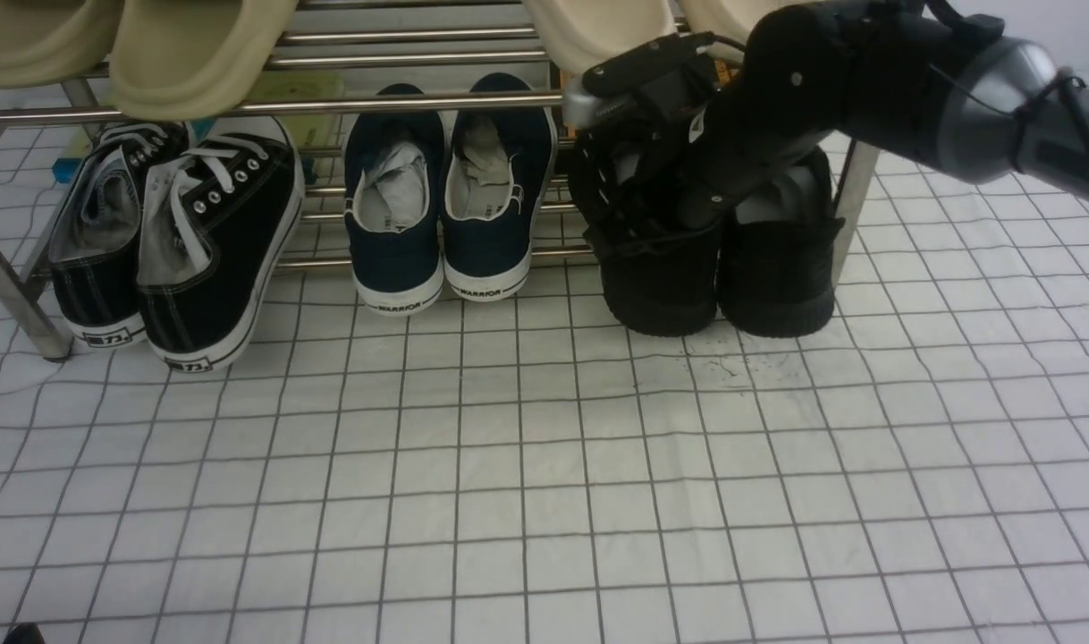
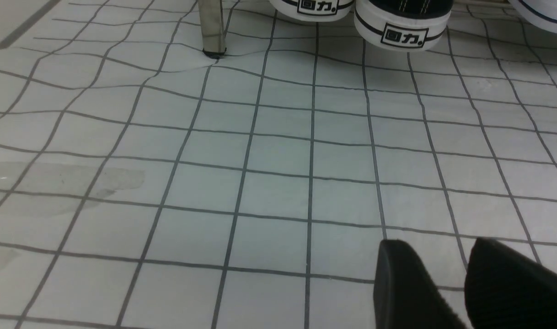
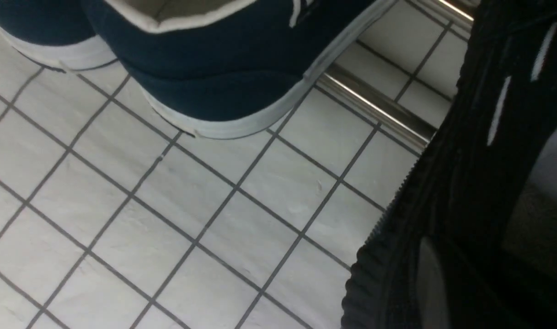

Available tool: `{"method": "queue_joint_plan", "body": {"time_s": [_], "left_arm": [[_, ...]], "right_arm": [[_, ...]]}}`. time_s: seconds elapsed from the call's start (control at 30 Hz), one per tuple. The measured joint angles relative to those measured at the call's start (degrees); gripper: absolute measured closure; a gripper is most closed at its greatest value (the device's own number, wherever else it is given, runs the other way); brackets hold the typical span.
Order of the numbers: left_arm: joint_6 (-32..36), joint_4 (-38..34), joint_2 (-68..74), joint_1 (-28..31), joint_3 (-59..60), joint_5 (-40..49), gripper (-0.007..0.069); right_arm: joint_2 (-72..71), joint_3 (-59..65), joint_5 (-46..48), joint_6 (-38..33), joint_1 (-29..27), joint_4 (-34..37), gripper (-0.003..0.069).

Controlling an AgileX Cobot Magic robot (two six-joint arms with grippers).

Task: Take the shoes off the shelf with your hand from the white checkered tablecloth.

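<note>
1. Left claw [image 2: 452,274]: showing in the left wrist view and at the front view's bottom left corner, it is hovering low over the white checkered tablecloth [image 1: 544,465]. Its fingers are standing apart with nothing between them, and it is taking no part in the job.
2. Canvas sneakers [image 1: 173,241], black with white soles and laces: they are leaning on the left end of the shelf [image 1: 401,105], heels down on the cloth. Not the pair wanted.
3. Beige slippers [image 1: 187,54]: they are sitting on the upper rails, and more are showing further right.
4. Navy slip-ons [image 1: 442,197]: they are leaning at the middle of the shelf, heels on the cloth. Not the pair wanted.
5. Shoes [image 1: 719,277], all black with ribbed soles: they are sitting side by side at the right end, heels on the cloth and toes tilted up against the lower rails, just beside the right post.
6. Right claw [image 1: 636,204]: it is reaching down into the mouth of the left-hand black shoe. Black is lying on black there, so I cannot tell whether it is clenched on the shoe or released.
7. Progress, as a judgement: the reach is looking done and the grasp is under way. Neither black shoe is yet lifted clear of the rails, so pulling the pair out onto the open cloth is looking like the work left.
</note>
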Motion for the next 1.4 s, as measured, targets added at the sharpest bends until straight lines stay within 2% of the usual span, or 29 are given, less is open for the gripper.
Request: {"method": "queue_joint_plan", "body": {"time_s": [0.3, 0.5, 0.6, 0.9, 1.4], "left_arm": [[0.00, 0.00, 0.00, 0.00, 0.00, 0.00, 0.0385], [0.00, 0.00, 0.00, 0.00, 0.00, 0.00, 0.0385], [0.00, 0.00, 0.00, 0.00, 0.00, 0.00, 0.0385], [0.00, 0.05, 0.00, 0.00, 0.00, 0.00, 0.0385], [0.00, 0.05, 0.00, 0.00, 0.00, 0.05, 0.0385]], "right_arm": [[-8.77, 0.06, 10.97, 0.86, 2.76, 1.69, 0.0654], [-16.70, 0.00, 25.64, 1.87, 7.06, 3.57, 0.0653], [-17.81, 0.45, 28.88, 3.25, 9.78, 3.39, 0.0653], [-17.35, 6.78, 29.06, 8.12, 18.90, 0.63, 0.0653], [-14.90, 7.15, 22.87, 21.25, 18.88, -15.93, 0.0650]]}}
